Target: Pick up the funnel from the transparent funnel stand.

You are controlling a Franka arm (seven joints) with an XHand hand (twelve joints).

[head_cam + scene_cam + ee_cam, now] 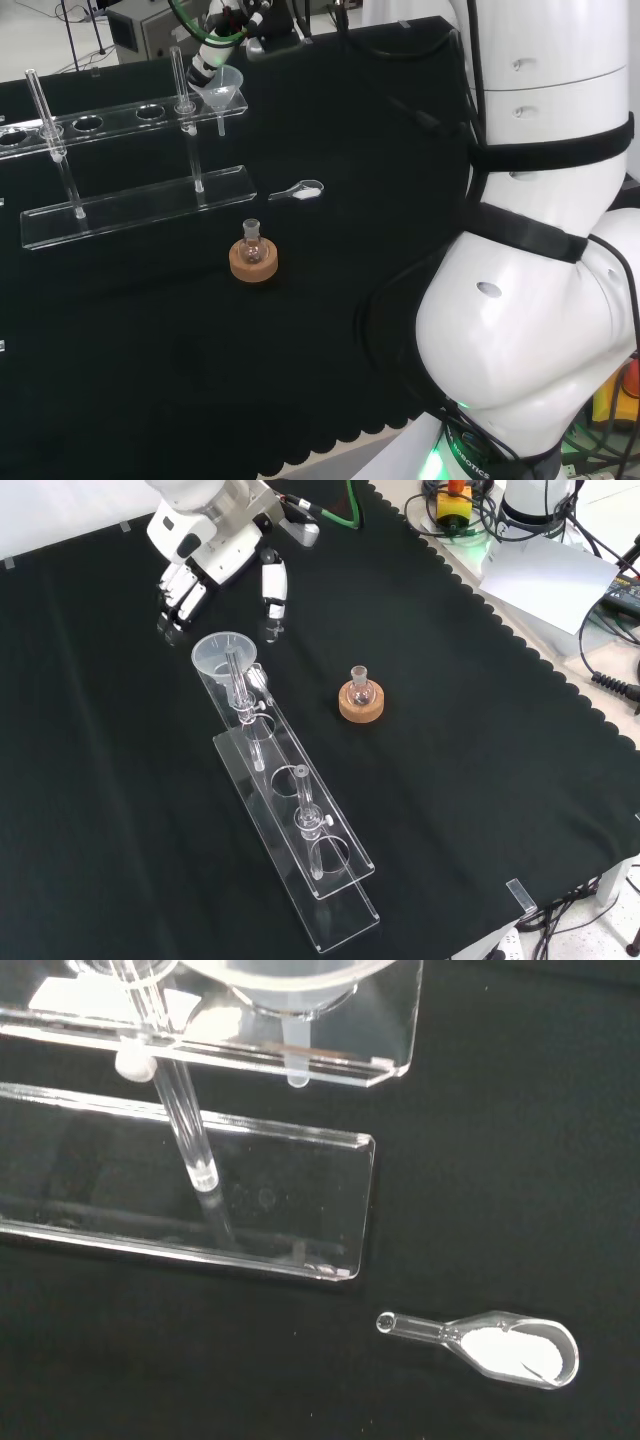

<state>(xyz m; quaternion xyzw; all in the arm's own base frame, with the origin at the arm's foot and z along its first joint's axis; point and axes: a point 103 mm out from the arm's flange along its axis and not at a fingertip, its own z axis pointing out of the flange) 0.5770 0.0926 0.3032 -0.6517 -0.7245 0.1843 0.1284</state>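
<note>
Hovering just beside the funnel (224, 652) on its stand (300, 825), the hand (215, 555) has fingers spread, holding nothing.

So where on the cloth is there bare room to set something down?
Front view: wide bare cloth right of the flask on its cork ring, and left of the funnel stand. It is crowded where the hand, funnel and scoop gather.

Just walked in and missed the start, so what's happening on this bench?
The arm's hand hovers with relaxed fingers by the funnel, not yet gripping it. The funnel sits in an end hole of the clear funnel stand. Nearby on the black cloth, a small flask rests on a cork ring, and a glass scoop holding white powder lies beside the stand's base.
</note>
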